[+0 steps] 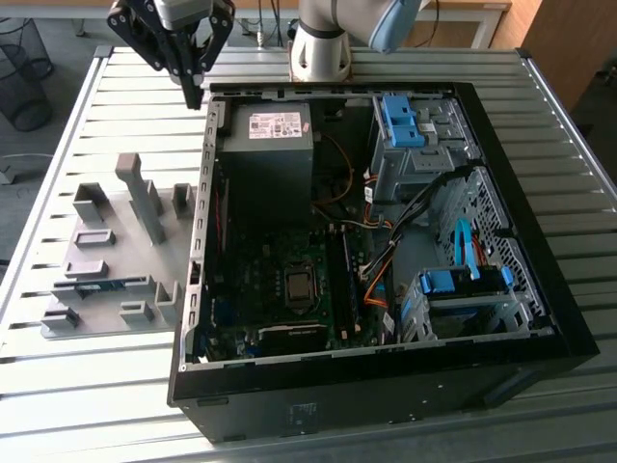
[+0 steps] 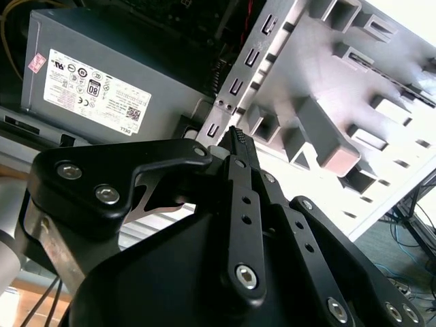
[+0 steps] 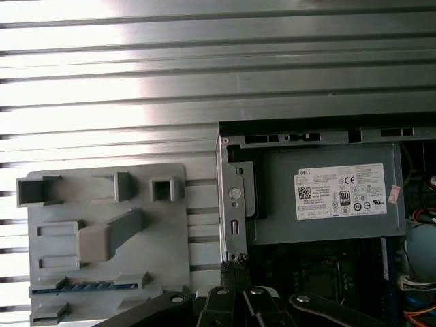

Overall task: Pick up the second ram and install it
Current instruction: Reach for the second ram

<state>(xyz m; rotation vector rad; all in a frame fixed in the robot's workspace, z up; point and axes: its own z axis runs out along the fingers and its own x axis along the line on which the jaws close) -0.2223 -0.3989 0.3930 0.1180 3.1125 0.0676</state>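
The second ram point(image 1: 99, 285) is a thin blue-green stick standing on edge in a slot of the grey holder plate point(image 1: 116, 323), at the exterior view's left. It shows in the first wrist view as a blue strip point(image 3: 76, 287). My gripper point(image 1: 196, 99) hangs above the open computer case's point(image 1: 540, 318) far left corner, well away from the stick. Its black fingers point(image 2: 240, 146) meet at the tips with nothing between them. In the first wrist view the gripper point(image 3: 235, 264) sits over the case wall beside the power supply point(image 3: 327, 204).
The grey plate carries several upright holder blocks point(image 1: 145, 198). Inside the case are the motherboard point(image 1: 289, 289), its dark memory slots point(image 1: 337, 280), orange cables point(image 1: 378, 280) and blue drive-bay latches point(image 1: 400, 121). The arm's base point(image 1: 323, 43) stands behind the case on the slatted metal table point(image 1: 87, 405).
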